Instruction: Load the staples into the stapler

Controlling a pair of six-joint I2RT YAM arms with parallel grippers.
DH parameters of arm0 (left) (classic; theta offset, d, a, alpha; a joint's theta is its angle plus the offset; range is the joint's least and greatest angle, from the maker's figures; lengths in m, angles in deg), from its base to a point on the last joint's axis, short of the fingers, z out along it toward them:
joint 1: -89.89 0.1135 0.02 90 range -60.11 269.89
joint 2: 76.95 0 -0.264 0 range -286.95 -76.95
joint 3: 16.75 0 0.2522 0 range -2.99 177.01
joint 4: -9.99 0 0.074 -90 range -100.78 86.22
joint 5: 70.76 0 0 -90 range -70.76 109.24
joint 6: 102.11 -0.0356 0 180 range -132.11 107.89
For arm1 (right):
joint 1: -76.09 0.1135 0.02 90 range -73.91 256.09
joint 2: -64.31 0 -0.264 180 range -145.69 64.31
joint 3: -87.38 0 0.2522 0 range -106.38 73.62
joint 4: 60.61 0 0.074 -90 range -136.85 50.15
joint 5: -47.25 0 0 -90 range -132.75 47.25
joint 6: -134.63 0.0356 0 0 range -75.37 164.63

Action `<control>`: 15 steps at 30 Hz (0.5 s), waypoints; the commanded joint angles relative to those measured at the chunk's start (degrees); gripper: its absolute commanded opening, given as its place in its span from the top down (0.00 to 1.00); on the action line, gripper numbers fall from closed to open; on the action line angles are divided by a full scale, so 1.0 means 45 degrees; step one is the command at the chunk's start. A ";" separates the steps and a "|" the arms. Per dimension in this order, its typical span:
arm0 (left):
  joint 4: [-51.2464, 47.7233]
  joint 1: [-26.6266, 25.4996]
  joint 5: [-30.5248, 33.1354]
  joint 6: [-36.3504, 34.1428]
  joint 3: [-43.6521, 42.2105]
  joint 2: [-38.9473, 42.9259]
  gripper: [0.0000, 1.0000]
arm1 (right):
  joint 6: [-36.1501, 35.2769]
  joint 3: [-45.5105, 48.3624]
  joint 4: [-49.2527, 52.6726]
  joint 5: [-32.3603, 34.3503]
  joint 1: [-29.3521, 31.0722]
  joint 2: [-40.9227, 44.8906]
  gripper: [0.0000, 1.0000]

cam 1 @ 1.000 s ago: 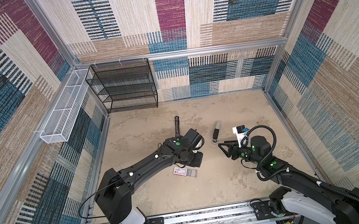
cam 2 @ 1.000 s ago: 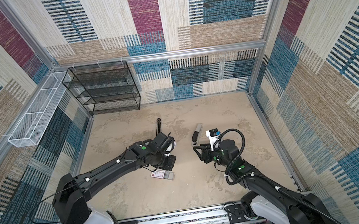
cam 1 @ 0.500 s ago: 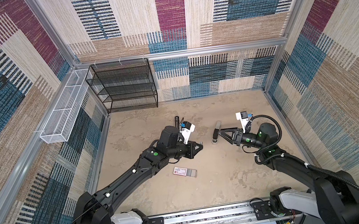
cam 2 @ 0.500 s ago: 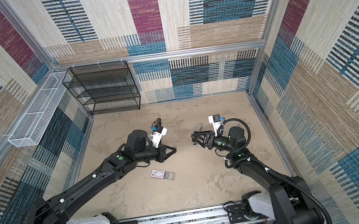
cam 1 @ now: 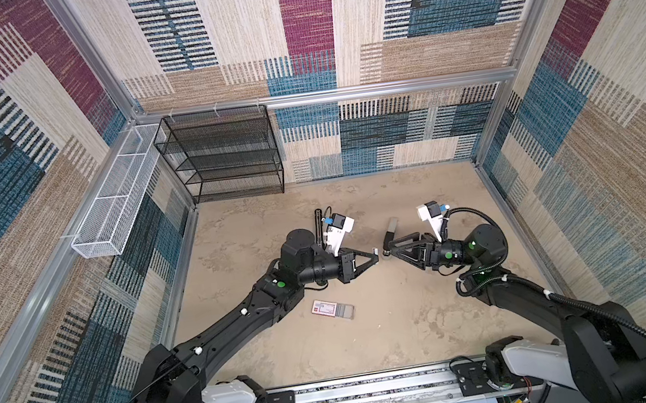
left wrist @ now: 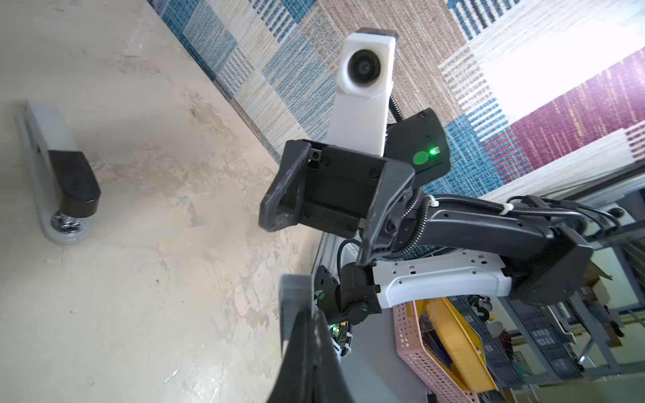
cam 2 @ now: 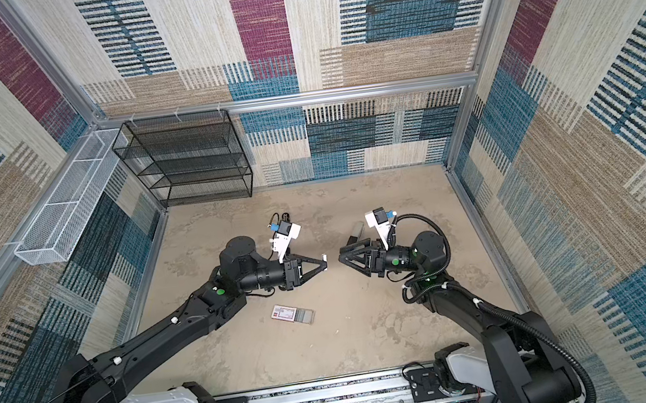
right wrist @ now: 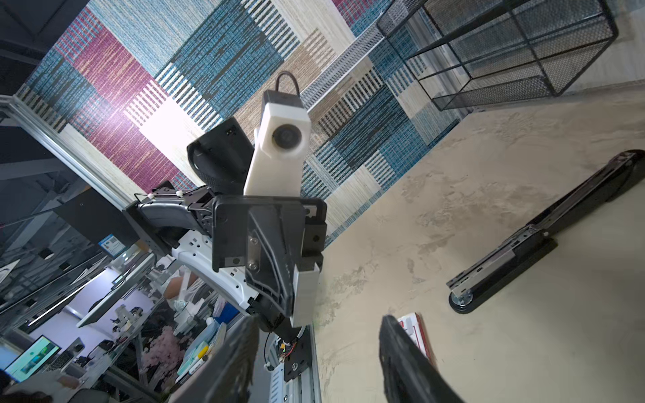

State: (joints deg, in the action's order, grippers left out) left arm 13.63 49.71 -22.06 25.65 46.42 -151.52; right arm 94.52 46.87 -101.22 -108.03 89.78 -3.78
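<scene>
Along the left wall, a white wire basket (cam 1: 112,203) is fixed to the rail above the table (cam 1: 397,202). In the back-left corner a black mesh shelf (cam 1: 223,156) hangs from the back rail above the table.

The left arm reaches in toward the middle. The black stapler (cam 1: 319,222) lies behind its wrist, mostly hidden in both top views. In the right wrist view the black stapler (right wrist: 523,244) is opened out long and flat, with its metal rail exposed.

The left gripper (cam 1: 375,255) points right. Its fingers are pinched together on a pale strip (right wrist: 306,296), staples by the look. The strip stands out past the fingertips, and it is only a grey blur in the left wrist view.

The box (cam 1: 332,309) lies flat on the table nearer the rig's base than that gripper and clear of both grippers. It is white with a red mark at its left end, and grey staples show at its right end. In the right wrist view the box (right wrist: 415,331) is partly behind a finger.

Right of centre is the grey stapler (cam 1: 391,227), with a grey base and a black top. It lies flat on the table just behind the right gripper's tips. The left wrist view also shows the grey stapler (left wrist: 56,167).

The right gripper (cam 1: 386,248) points left and faces the left gripper tip to tip. A small gap separates them and they do not touch. Its fingers (right wrist: 401,359) stand part-way apart and hold nothing.
</scene>
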 commanded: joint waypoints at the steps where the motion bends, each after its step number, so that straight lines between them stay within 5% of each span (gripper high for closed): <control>1: 0.1072 -0.0035 -0.0875 0.0510 -0.0042 -0.0080 1.00 | 0.0589 -0.0207 -0.1137 -0.0512 0.0119 -0.0157 0.40; 15: 0.1541 -0.0230 -0.1659 0.0804 0.0055 -0.0300 1.00 | 0.1794 -0.1088 -0.2566 -0.1304 0.0785 -0.1103 0.41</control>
State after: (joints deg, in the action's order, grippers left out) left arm 17.79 48.73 -27.86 28.43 46.35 -152.79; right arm 101.17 42.70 -110.01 -111.83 92.78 -8.35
